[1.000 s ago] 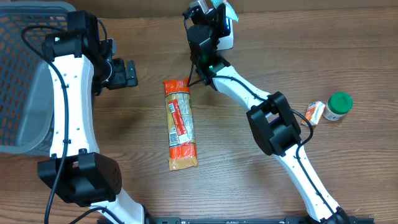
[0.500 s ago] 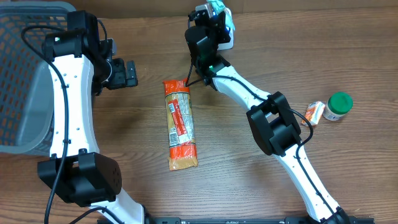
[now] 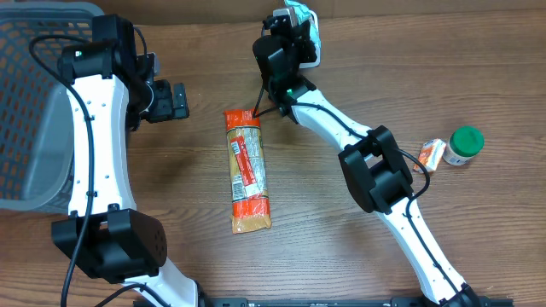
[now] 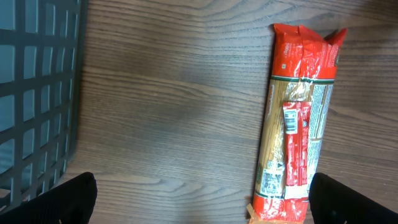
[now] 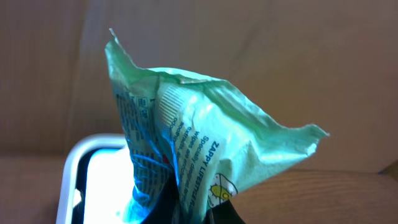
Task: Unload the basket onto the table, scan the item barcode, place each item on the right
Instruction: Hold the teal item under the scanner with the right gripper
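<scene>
Holding a crumpled green packet [image 3: 300, 14] pinched shut between its fingers, the right tool [image 3: 290, 24] sits at the top centre of the overhead frame, over the white scanner [image 3: 314, 55]. Over the last second it has crept slightly away from the upper edge, so less of the scanner shows beside it. In the right wrist view the packet's printed side hangs just above the scanner's lit window at lower left. I judge the scan is under way, though no barcode is clearly readable. The left tool [image 3: 177, 101] stands wide and empty at upper left, unmoved, near the grey basket [image 3: 34, 94]. A long pasta pack [image 3: 246, 170] lies on the counter [image 3: 358, 247] mid-frame.
</scene>
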